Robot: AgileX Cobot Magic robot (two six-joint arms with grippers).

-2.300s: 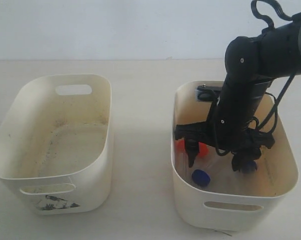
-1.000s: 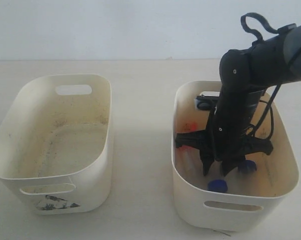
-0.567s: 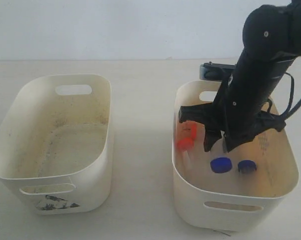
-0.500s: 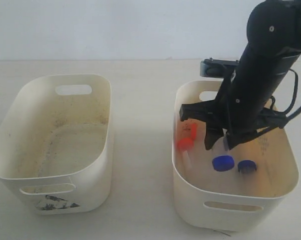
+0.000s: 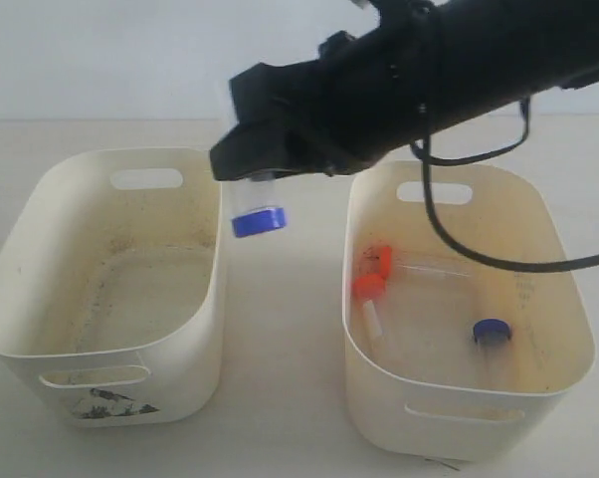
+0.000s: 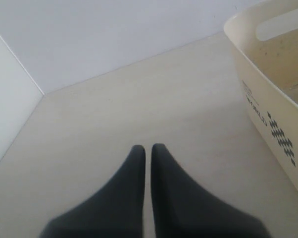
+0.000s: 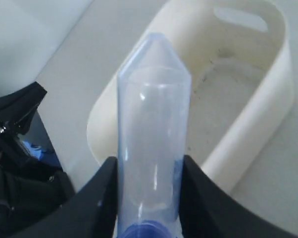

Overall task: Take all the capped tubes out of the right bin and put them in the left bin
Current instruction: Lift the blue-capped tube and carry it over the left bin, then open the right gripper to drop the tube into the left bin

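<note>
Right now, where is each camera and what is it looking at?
Exterior: off the arms, facing the left bin and right bin; the right arm shows, the right claw holding a blue-capped tube.
Left wrist: on the left arm, looking along the shut left claw over the table; a bin's printed side nearby.
Right wrist: on the right arm, looking past the right claw and held tube into the left bin.
Shared: exterior and right wrist both show that tube and left bin.
</note>
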